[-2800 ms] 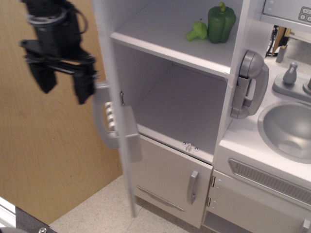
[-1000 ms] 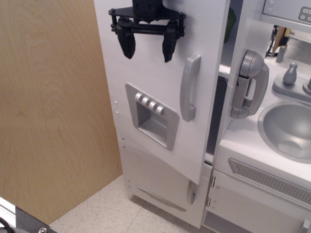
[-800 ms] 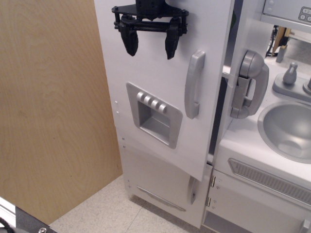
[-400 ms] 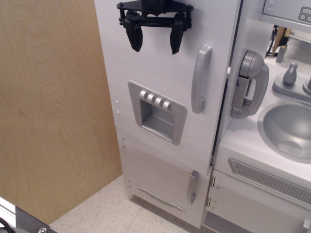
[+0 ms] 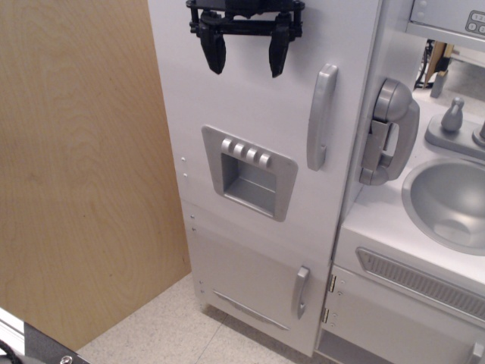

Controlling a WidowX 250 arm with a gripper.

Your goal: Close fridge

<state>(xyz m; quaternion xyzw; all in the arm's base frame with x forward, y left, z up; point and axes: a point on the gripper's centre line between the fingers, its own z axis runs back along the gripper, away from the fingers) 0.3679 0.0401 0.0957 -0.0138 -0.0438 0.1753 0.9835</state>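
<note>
The tall white fridge (image 5: pixel 189 152) stands in the middle of the view. Its large door (image 5: pixel 258 114) lies flat against the cabinet front, with no gap showing on the right edge. The door carries a vertical grey handle (image 5: pixel 321 116) and a grey four-button dispenser recess (image 5: pixel 248 173). My black gripper (image 5: pixel 244 64) is at the top of the view, in front of the upper part of the door and left of the handle. Its two fingers point down, spread apart, with nothing between them. The shelves and what lies on them are hidden behind the door.
A smaller lower door with a short grey handle (image 5: pixel 301 292) sits under the large door. A grey toy phone (image 5: pixel 388 130) hangs on the fridge's right side. A sink (image 5: pixel 447 201) with a faucet (image 5: pixel 453 115) is at the right. A wooden panel (image 5: pixel 76 167) stands at the left.
The large door has swung from wide open to flat against the cabinet, hiding the shelves and the green pepper. My gripper has moved right and up along the door, staying open.
</note>
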